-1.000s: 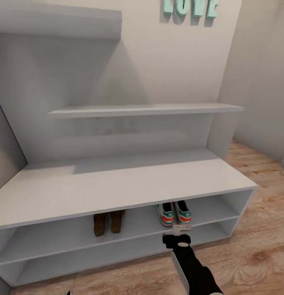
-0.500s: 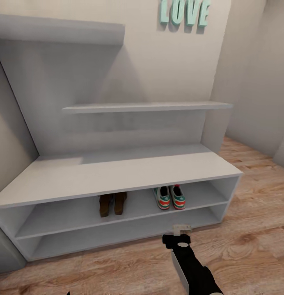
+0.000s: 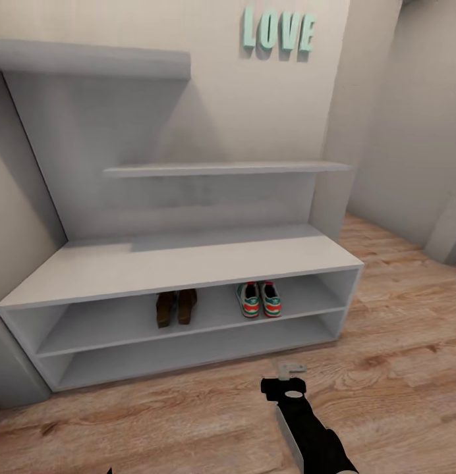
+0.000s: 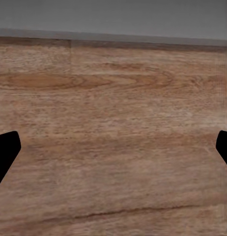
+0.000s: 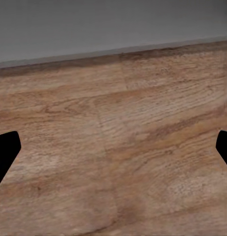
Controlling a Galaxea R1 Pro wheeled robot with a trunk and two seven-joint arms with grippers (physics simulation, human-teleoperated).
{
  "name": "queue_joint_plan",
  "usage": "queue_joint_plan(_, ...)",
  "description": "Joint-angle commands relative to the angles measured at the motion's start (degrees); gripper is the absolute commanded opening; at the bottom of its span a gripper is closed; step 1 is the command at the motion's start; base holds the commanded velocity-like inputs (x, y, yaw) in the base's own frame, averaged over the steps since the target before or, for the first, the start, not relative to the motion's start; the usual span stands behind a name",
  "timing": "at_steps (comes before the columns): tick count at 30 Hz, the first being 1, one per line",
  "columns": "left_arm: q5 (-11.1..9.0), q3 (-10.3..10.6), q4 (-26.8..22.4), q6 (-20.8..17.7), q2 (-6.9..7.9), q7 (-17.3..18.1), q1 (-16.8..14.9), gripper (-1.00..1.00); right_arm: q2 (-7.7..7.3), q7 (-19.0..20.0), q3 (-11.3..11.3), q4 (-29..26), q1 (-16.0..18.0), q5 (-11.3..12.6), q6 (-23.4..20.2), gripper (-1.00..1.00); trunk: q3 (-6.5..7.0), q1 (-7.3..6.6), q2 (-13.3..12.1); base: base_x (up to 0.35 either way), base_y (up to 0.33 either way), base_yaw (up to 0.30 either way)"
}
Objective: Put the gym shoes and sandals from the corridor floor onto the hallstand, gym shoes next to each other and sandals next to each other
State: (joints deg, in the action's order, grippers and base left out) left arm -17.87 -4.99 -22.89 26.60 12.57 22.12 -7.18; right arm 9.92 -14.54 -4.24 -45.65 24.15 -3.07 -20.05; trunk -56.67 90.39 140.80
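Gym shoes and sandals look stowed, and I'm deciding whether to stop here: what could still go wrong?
1. The gym shoes sit near the shelf's front edge on the hallstand; a bump could knock them off.
2. The right gripper hangs low over the corridor floor and could scrape it.

- The corridor floor (image 4: 113, 147) of light brown wood planks takes up most of the left wrist view, with the grain running across the picture.
- A darker oval knot pattern (image 4: 59, 81) sits in the grain of 1 plank.
- A flat grey surface (image 4: 113, 17) meets the far edge of the planks along a straight line.
- The left gripper (image 4: 113, 150) has its 2 black fingertips (image 4: 4, 150) at opposite edges, spread wide with only bare planks between them.
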Motion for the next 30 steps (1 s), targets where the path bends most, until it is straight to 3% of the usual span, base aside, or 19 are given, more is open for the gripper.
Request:
queue_joint_plan(1,-0.5,-0.2,0.1,-0.1,-0.01,0.6,0.0,1.0,-0.1,-0.2,-0.2,0.3,0.0,-0.3,-0.3,1.0,-0.05,-0.04,0.0,-0.232,-0.137,0.0)
queue_joint_plan(8,-0.5,-0.4,0.0,0.0,0.01,0.6,0.0,1.0,-1.37,-0.1,-0.2,6.0,-0.1,-0.3,2.1,1.0,-0.05,-0.04,0.0,-0.099,-0.049,0.0)
queue_joint_plan(13,-0.5,-0.4,-0.1,0.0,-0.05,0.6,0.0,1.0,-3.6,0.2,-0.2,12.7,-0.1,-0.3,10.3,1.0,-0.05,-0.04,0.0,-0.011,-0.005,0.0)
queue_joint_plan(22,-0.5,-0.4,-0.1,0.0,-0.09,0.5,0.0,1.0,-6.8,0.3,-0.2,22.3,-0.1,-0.4,19.8,1.0,-0.05,-0.04,0.0,-0.002,-0.001,0.0)
queue_joint_plan(30,-0.5,-0.5,0.0,0.0,-0.02,0.3,0.0,1.0,-10.59,0.3,-0.4,35.2,-0.1,-0.4,34.0,1.0,0.13,-0.26,-0.4,0.0,0.0,0.0)
